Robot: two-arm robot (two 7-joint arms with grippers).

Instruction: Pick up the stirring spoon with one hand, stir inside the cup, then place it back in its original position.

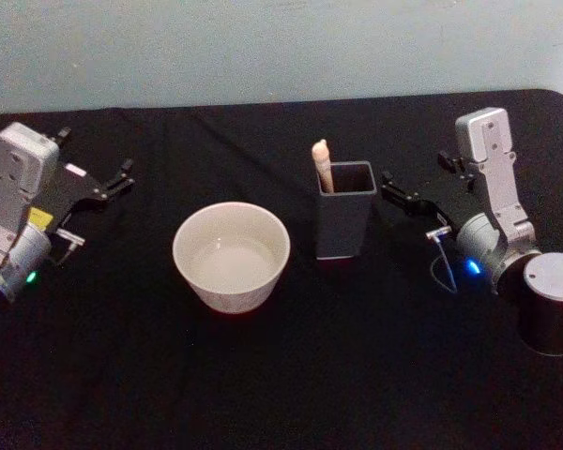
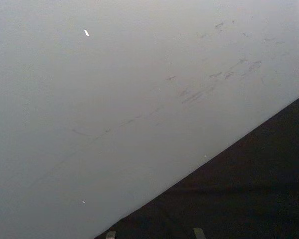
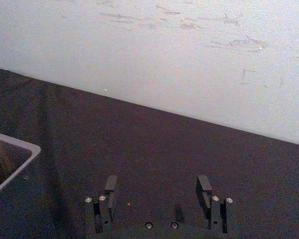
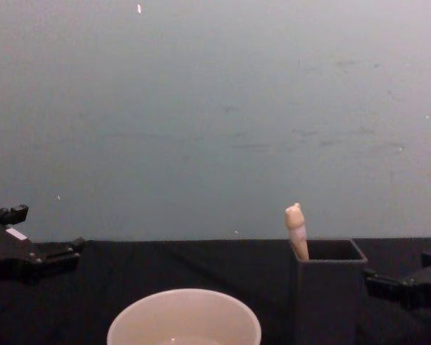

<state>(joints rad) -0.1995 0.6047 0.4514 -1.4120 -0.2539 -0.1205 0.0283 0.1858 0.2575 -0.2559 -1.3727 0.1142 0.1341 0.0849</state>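
Black cloth covers the bench (image 1: 291, 375), which runs back to a pale, scuffed grey-blue wall (image 4: 215, 108) across the top of the head and chest views.

Left of centre in the head view sits the wide round cream-white cup (image 1: 231, 256) with its thin rim; in the chest view its rim rises from the bottom edge, left of centre. Just beside it, right of centre, stands a dark grey square box-shaped holder (image 1: 345, 221), apart from the cup. The slim stirring spoon with a beige, rounded figurine-like handle top (image 1: 322, 165) stands in the holder, leaning against its left back corner; only the handle is visible above the rim, and the bowl is hidden inside. The chest view shows that handle poking up at the holder's left side, tilted slightly left.

At the left edge of the head view, the left end effector (image 1: 120, 178) hovers well apart from the cup, its black fingers parted and holding nothing. On the right, the right end effector (image 1: 394, 190) hangs near the holder's right side, not touching it; the right wrist view shows its two fingers (image 3: 110, 188) spread wide over bare cloth, released, with a corner of the holder at the left edge.
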